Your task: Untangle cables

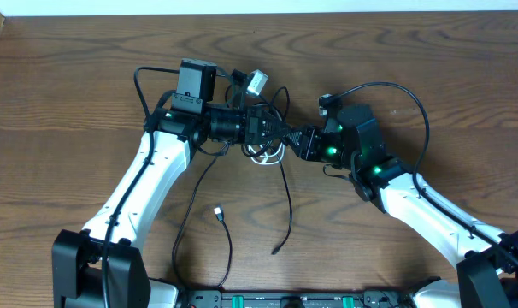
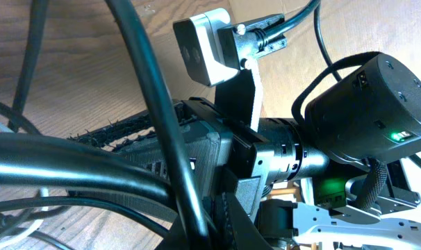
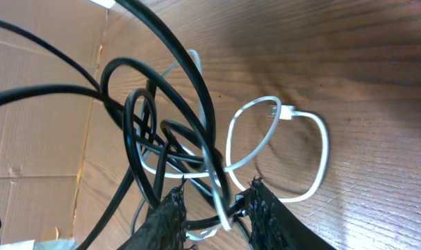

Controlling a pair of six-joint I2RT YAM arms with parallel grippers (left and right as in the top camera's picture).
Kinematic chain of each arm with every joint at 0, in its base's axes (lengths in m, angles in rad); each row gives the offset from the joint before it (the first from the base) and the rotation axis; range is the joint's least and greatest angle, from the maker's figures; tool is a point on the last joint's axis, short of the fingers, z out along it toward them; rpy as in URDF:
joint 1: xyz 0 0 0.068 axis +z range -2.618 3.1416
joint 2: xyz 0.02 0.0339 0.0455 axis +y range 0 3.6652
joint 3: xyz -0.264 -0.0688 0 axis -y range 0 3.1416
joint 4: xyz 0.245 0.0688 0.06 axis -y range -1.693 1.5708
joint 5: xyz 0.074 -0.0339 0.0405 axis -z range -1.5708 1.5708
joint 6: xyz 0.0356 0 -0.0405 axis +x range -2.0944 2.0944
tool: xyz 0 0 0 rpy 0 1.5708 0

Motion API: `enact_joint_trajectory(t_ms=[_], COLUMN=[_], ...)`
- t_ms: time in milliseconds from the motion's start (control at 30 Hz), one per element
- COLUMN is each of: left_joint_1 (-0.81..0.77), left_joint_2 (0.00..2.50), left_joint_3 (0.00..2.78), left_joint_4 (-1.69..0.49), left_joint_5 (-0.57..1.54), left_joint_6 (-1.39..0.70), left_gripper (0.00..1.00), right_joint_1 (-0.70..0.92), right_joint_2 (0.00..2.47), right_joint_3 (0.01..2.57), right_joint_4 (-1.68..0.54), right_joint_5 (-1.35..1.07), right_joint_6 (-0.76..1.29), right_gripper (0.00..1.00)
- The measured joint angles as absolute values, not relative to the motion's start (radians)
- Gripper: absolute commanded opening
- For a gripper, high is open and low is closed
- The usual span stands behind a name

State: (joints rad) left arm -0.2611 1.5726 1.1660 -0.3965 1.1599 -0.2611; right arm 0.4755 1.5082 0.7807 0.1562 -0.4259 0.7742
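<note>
Surface [image 1: 71, 103]: wood grain, fills my overhead view; all the kit sits on it or hangs just over it.
L arm [image 1: 148, 180]: white, comes in from the near-left corner and reaches far and right to mid-surface.
R arm [image 1: 430, 214]: white w/ black wrist, green lights lit. It comes from the near-right corner and reaches far and left. The two wrists meet nose to nose at centre.
L fingers [image 1: 272, 130]: closed right down, tips at the right side of the clump. My L wrist cam is swamped by black cords across the lens, so I can't tell if a cord is actually pinched.
R fingers [image 1: 295, 141]: narrow gap, not closed. On R wrist cam the two ribbed pads [image 3: 170, 219] stand either side of a black cord and a white one. The cords pass btw them and I see neither pad pressing on them.
Cables [image 1: 267, 152]: tangled clump at centre of surface, at both arms' tips. Black loops stand up off the wood and overlap each other.
Black tails [image 1: 286, 205]: two long ones run from the clump toward the near edge, one left of centre and one just right, well apart.
White cord [image 3: 315, 139]: short, threads thru the black coils. One loop lies flat on the wood, w/ a small plug on it.
Loose plug [image 1: 218, 210]: small, on the near surface btw the two tails; its cord runs on toward the near edge.
</note>
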Motion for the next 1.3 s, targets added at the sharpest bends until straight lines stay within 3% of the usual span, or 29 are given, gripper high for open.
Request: enact_joint_trajectory(t_ms=[467,633,1000,1300], left_joint_1=[-0.310,-0.310,-0.288,-0.108], left_joint_2=[1.573,1.573,1.573,1.573], left_joint_3=[1.166,1.166,1.166,1.166], left_joint_4=[-0.293,-0.191,-0.108,-0.108], left_joint_5=[1.203,1.220,1.274,1.361], left_joint_6=[-0.318,-0.402,-0.524,-0.535], left_gripper=[0.08,0.08,0.08,0.08], right_joint_1=[0.540,0.542,0.462,0.200], right_joint_2=[1.545,1.545,1.545,1.543], right_joint_3=[0.783,0.783,0.783,0.783], right_joint_4=[0.067,-0.014,-0.127,-0.253], right_joint_5=[-0.410,-0.343,-0.191,-0.083], right_joint_6=[0.805,0.808,0.782,0.705], right_gripper=[0.18,0.01,0.01,0.01])
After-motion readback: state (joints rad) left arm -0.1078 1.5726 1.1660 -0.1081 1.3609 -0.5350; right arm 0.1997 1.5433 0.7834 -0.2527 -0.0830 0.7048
